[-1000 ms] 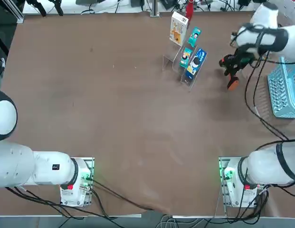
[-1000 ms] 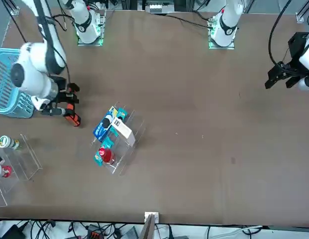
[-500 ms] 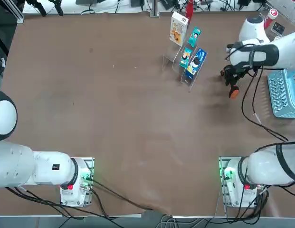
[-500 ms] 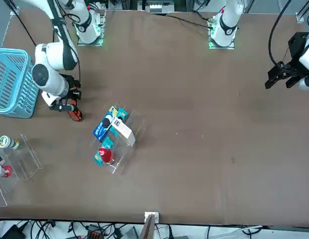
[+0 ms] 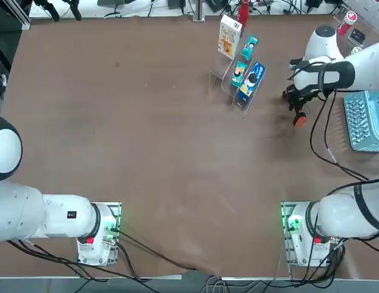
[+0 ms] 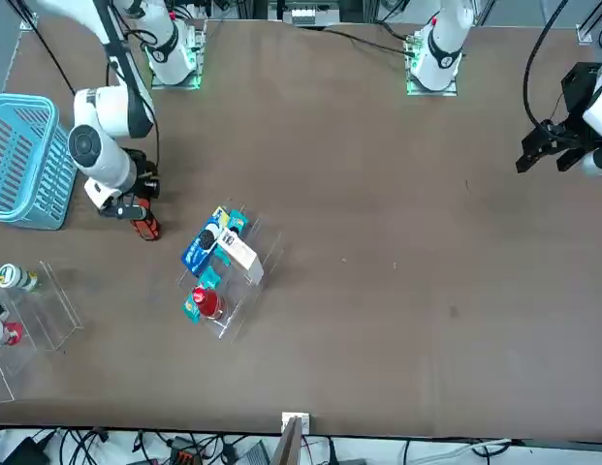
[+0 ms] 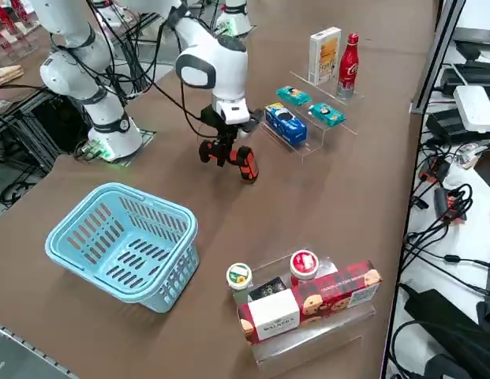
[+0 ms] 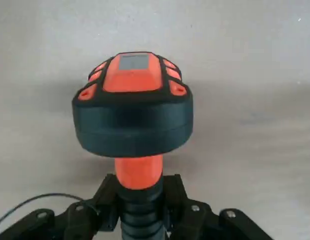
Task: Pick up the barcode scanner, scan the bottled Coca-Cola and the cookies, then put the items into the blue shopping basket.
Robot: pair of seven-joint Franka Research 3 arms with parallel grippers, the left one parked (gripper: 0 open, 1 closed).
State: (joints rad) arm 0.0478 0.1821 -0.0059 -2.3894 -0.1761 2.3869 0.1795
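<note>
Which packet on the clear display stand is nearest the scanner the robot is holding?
The blue packet, at the stand's end toward the barcode scanner. The two small teal packets sit farther back, toward the Coca-Cola bottle.

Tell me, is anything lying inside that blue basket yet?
No, the blue shopping basket is empty in the right side view, and the right gripper holds the barcode scanner.

The right gripper point(image 7: 221, 147) carries the scanner point(image 7: 243, 163) low over bare table point(image 5: 146, 152). Just beyond the jaws, past a narrow strip of open table, stands the rack point(image 7: 304, 130) of packets. On their other side, well apart, the basket point(image 7: 122, 241) blocks passage.
</note>
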